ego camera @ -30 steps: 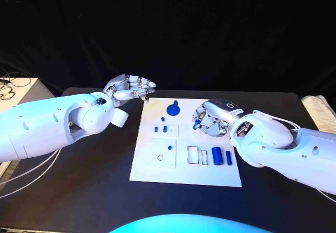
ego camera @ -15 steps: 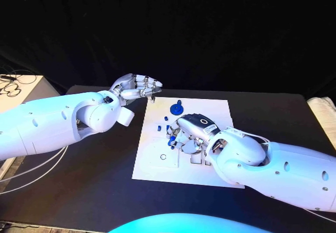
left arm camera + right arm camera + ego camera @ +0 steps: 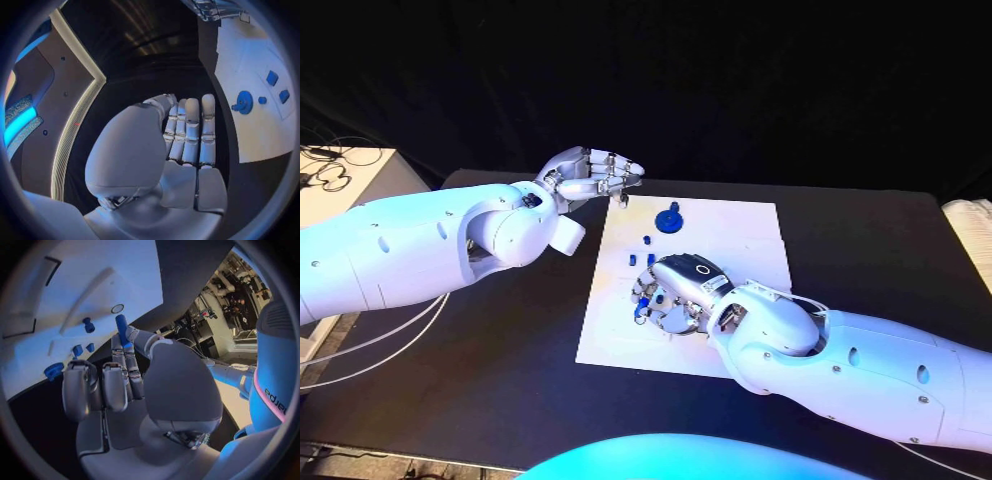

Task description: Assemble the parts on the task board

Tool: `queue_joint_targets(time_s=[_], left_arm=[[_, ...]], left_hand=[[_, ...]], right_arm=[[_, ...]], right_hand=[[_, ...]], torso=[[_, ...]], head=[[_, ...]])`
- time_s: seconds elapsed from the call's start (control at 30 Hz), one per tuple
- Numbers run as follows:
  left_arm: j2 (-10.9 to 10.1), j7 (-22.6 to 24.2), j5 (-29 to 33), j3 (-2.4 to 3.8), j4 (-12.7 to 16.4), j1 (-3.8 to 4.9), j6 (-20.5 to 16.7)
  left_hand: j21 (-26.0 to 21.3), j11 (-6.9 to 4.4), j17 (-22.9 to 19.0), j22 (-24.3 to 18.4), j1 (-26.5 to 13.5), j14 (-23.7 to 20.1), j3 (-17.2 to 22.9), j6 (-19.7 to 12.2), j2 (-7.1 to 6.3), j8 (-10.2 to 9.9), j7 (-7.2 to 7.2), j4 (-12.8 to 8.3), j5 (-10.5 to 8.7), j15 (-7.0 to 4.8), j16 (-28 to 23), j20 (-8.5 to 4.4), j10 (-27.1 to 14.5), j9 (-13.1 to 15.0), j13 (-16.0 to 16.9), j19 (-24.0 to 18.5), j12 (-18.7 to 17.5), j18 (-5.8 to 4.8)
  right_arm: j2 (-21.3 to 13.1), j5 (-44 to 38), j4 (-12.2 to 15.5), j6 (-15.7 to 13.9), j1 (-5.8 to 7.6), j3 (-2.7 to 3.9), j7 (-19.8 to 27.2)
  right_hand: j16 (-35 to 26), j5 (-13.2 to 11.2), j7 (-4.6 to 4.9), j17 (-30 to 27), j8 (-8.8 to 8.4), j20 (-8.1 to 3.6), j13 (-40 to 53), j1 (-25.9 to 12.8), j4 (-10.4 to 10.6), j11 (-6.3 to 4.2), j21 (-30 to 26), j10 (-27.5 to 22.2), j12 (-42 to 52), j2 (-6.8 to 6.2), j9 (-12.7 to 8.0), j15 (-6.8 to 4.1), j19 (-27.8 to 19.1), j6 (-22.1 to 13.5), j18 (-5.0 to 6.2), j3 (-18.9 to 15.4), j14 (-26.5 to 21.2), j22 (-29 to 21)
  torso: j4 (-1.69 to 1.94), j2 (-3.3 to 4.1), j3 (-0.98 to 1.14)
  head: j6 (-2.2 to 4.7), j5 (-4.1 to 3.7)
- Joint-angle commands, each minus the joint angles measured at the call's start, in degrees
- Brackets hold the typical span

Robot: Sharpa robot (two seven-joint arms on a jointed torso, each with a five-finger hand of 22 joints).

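Your right robot hand pinches a blue peg over the middle of the task board. Your left robot hand is loosely curled on nothing, off the board at 11 o'clock.

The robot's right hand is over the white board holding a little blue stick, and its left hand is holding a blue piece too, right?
Not quite. The left hand holds nothing: the left wrist view shows its fingers loosely curled on nothing, beside the white task board. The rest is right: the right hand is over the board, and the right wrist view shows the small blue cylinder pinched at its fingertips.
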Motion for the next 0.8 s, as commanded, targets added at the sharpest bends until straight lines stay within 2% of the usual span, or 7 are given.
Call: queue_joint_targets(time_s=[0.03, 0.2, 0.53, 0.8], left_arm=[[0.1, 0.4, 0.4, 0.03, 0.2, 0.04, 0.4], [0.0, 0.3, 0.4, 0.03, 0.2, 0.04, 0.5], [-0.1, 0.2, 0.4, 0.03, 0.2, 0.04, 0.7], [-0.2, 0.1, 0.4, 0.02, 0.2, 0.04, 0.7]], left_hand=[[-0.2, -0.03, 0.1, -0.1, -0.5, -0.1, 0.1, -0.2, -0.03, 0.1, 0.00, -0.3, -0.32, 0.32, -0.2, -0.10, -0.5, 0.1, 0.1, 0.3, 0.1, 0.80], [-0.2, -0.03, 0.1, -0.1, -0.5, -0.1, 0.1, -0.2, -0.03, 0.1, 0.00, -0.3, -0.32, 0.32, -0.2, -0.10, -0.5, 0.1, 0.1, 0.3, 0.1, 0.80], [-0.2, -0.03, 0.1, -0.1, -0.5, -0.1, 0.1, -0.2, -0.03, 0.1, 0.00, -0.3, -0.32, 0.32, -0.2, -0.10, -0.5, 0.1, 0.1, 0.3, 0.1, 0.80], [-0.2, -0.03, 0.1, -0.1, -0.5, -0.1, 0.1, -0.2, -0.03, 0.1, 0.00, -0.3, -0.32, 0.32, -0.2, -0.10, -0.5, 0.1, 0.1, 0.3, 0.1, 0.80]], right_arm=[[0.3, -0.7, -0.4, 0.3, -0.28, -0.04, 1.1], [0.7, -0.8, -0.9, 0.6, -0.67, -0.18, 1.0], [0.6, -1.5, -1.4, 1.2, -0.88, -0.31, 0.4], [0.3, -1.8, -1.5, 2.7, -0.90, -0.35, 0.1]], right_hand=[[0.1, 0.1, 0.35, 0.0, 0.08, -0.26, 1.4, 0.4, -0.8, -1.95, 0.1, 2.4, 0.2, 0.61, 0.1, -0.43, 3.2, 0.0, -0.44, 0.3, 2.0, 10.4], [0.1, 0.1, 0.37, 0.0, 0.08, -0.26, 1.4, 0.3, -0.8, -1.93, 0.1, 2.4, 0.2, 0.59, 0.1, -0.42, 3.2, 0.0, -0.45, 0.3, 2.0, 10.5], [0.1, 0.1, 0.37, 0.0, 0.08, -0.26, 1.4, 0.3, -0.8, -1.93, 0.1, 2.4, 0.2, 0.59, 0.1, -0.42, 3.2, 0.0, -0.45, 0.3, 2.0, 10.5], [0.1, 0.1, 0.41, 0.0, 0.09, -0.24, 1.4, 0.2, -0.8, -1.89, 0.1, 2.4, 0.1, 0.59, 0.1, -0.38, 3.2, 0.0, -0.45, 0.3, 2.0, 10.5]], torso=[[0.00, 0.00, 0.03], [-0.10, -0.05, 0.03], [0.02, -0.04, 0.06], [-0.07, -0.06, 0.02]], head=[[-0.33, 0.01], [-0.54, 0.10], [-0.78, 0.04], [-0.88, 0.16]])
